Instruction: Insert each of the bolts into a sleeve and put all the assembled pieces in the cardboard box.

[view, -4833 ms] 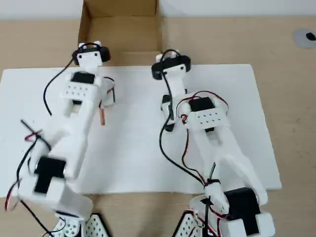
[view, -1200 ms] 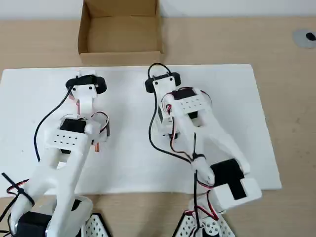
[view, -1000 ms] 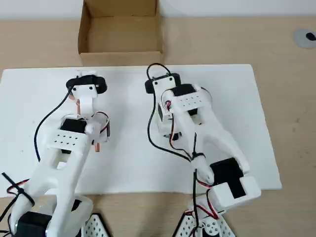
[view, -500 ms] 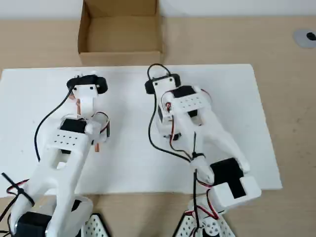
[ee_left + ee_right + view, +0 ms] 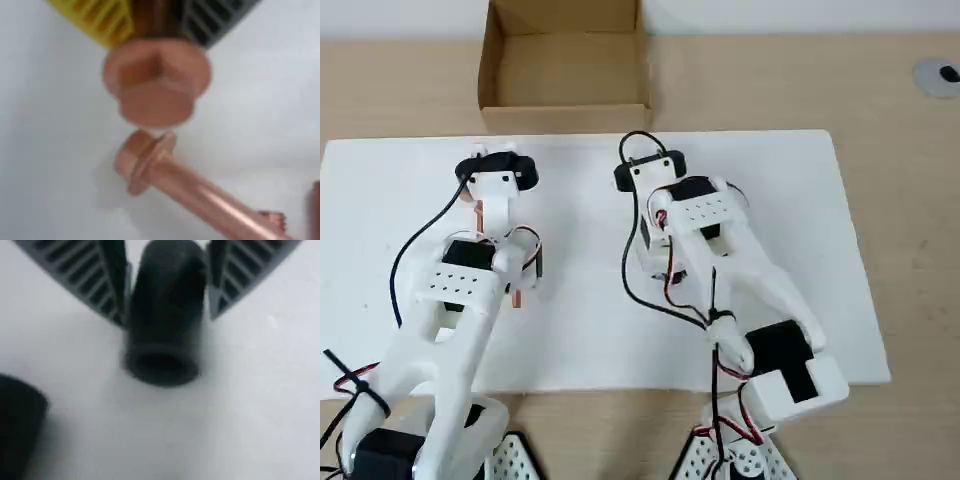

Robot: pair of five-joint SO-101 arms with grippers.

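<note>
Over the mat (image 5: pixel 800 200), both arms are now pulled back from box (image 5: pixel 565 108) at 12 o'clock, near-still past sec. L gripper (image 5: pixel 157 40) pinches bolt (image 5: pixel 156 82), R gripper (image 5: pixel 165 312) pinches sleeve (image 5: pixel 165 345); 2nd bolt (image 5: pixel 200 195) lies below. Mating's prob. next.

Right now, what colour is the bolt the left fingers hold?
Copper; the hex-head metal bolt shows best in the left wrist view.

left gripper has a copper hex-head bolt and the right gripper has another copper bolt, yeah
No. The right gripper holds a black tubular sleeve, not a copper bolt; the right wrist view shows it. The left gripper does hold a copper hex-head bolt.
</note>
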